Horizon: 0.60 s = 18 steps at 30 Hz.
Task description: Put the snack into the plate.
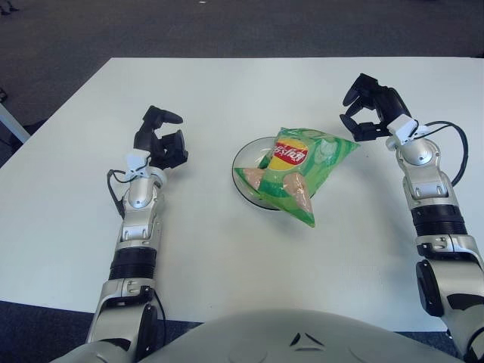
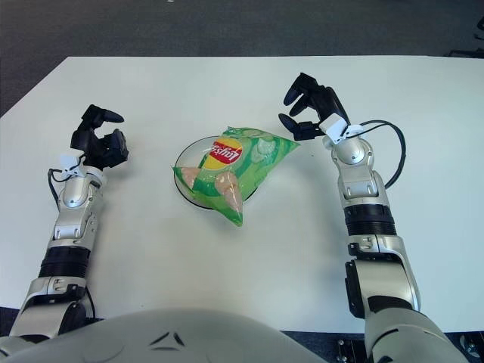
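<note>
I see the green snack bag (image 1: 301,167) lying across the clear plate (image 1: 243,156) at the centre of the frame, its lower end hanging over the plate's rim onto the white table (image 1: 227,249). My right hand (image 1: 368,107) shows right of centre, just beside the bag's upper right corner, fingers mostly closed and holding nothing. My left hand (image 1: 160,141) shows left of centre, well apart from the plate, its fingers curled with nothing in them.
</note>
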### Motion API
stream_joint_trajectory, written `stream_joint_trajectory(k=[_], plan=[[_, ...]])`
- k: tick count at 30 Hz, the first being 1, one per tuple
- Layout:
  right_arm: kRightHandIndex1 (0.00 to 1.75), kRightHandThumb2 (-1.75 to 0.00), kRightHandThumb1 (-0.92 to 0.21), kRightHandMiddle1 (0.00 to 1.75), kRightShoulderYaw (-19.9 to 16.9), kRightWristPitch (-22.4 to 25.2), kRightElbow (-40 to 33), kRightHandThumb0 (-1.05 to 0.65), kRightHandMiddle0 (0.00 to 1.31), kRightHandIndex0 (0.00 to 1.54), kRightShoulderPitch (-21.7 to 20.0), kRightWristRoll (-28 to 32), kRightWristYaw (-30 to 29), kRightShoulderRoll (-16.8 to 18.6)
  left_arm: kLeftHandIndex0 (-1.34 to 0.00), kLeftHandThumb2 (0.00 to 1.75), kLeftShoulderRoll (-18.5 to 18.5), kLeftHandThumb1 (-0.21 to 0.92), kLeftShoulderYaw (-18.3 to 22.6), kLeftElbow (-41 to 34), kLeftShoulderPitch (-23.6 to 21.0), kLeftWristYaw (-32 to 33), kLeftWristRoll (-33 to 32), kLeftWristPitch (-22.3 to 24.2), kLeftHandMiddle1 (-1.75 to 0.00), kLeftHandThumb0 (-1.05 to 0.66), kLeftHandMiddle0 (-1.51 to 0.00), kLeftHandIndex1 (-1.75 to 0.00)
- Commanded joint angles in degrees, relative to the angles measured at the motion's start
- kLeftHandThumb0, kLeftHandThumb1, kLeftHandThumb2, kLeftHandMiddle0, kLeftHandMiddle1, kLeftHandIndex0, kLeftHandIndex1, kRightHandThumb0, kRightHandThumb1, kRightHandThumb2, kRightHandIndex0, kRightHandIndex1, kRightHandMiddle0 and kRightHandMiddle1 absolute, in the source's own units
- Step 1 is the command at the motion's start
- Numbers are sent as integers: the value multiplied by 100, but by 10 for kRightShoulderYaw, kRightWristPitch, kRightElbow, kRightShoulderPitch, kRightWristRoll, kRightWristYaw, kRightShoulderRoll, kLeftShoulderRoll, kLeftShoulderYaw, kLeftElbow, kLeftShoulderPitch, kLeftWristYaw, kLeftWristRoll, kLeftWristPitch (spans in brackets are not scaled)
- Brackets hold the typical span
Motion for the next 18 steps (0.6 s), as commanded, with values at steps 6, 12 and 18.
stream_joint_trajectory(k=[6, 12, 18], plan=[[148, -124, -31, 175, -63, 55, 113, -1, 47, 68, 5, 105, 13, 33, -44, 105, -49, 53, -10, 35, 90, 10, 2, 9, -175, -41, -134, -175], [146, -137, -19, 175, -99, 145, 90, -1, 51, 81, 11, 148, -21, 59, -45, 106, -51, 52, -8, 29, 92, 10, 0, 11, -175, -41, -134, -175], [147, -153, -5, 175, -130, 229, 51, -1, 60, 91, 34, 189, -56, 91, -44, 106, -50, 53, -5, 26, 93, 11, -1, 16, -175, -41, -134, -175]])
